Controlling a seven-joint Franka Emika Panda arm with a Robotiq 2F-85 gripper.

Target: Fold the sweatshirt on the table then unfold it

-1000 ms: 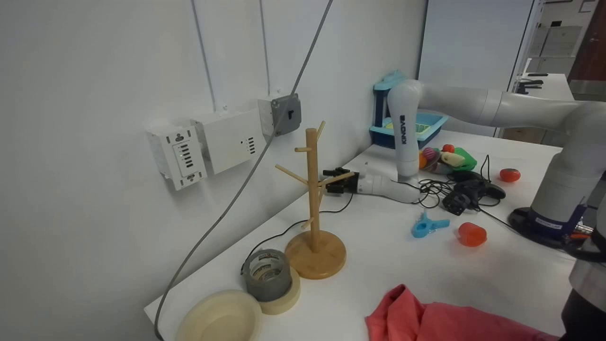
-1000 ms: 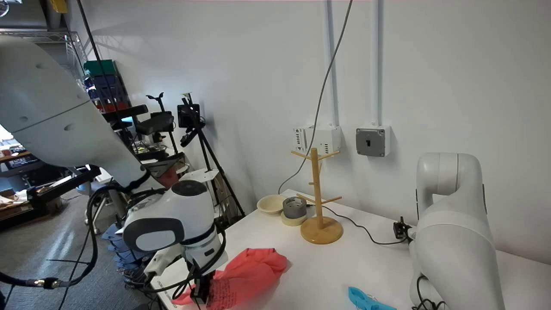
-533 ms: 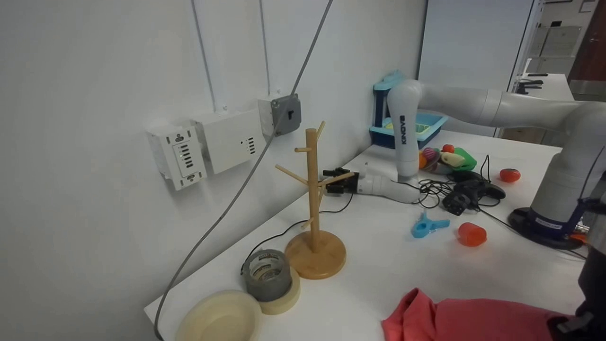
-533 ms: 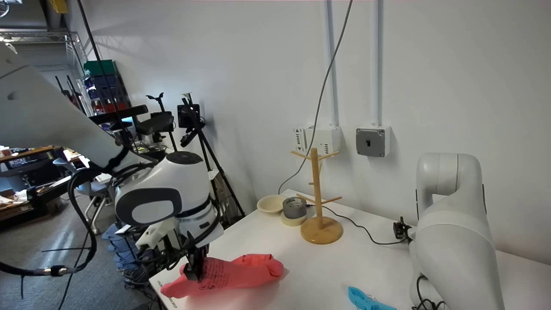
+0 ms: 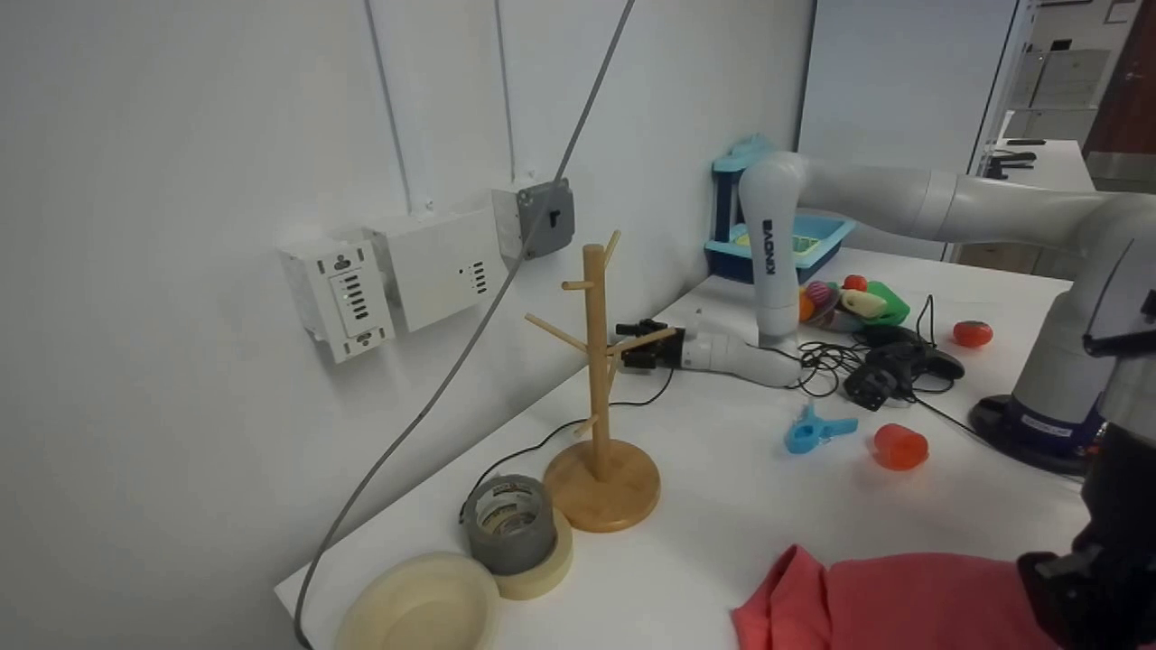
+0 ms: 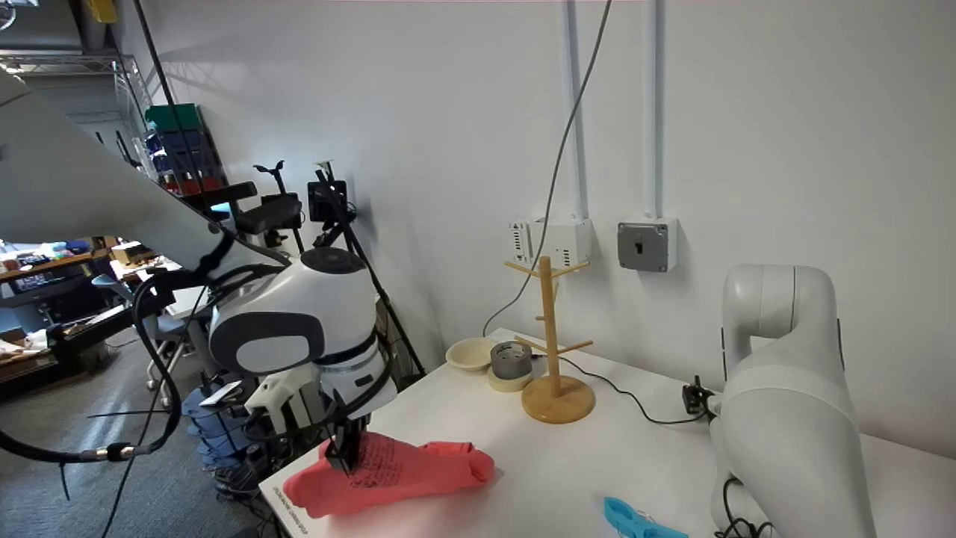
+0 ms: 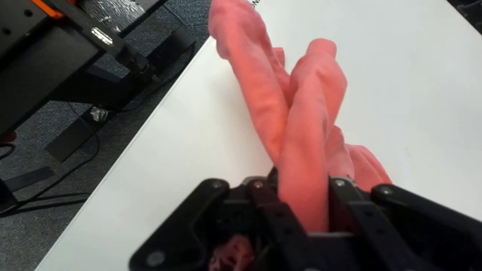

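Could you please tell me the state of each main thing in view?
Sweatshirt: rumpled and bunched, not flat.
Gripper: closed on the sweatshirt.
Wooden stand: upright.
Grey tape roll: stacked on the beige roll.
Bowl: right way up.
Orange-red cup: apparently on its side.
Blue clip: open or shut, unclear.

Soft shadows, glare-streaked floor (image 6: 67, 418), blurred pincer (image 7: 303, 188)

I watched the gripper (image 7: 303, 183) lift its pinch of sweatshirt (image 6: 418, 474) higher, while the cloth nearest the wooden stand (image 6: 556, 402) flattened and slid slightly away.
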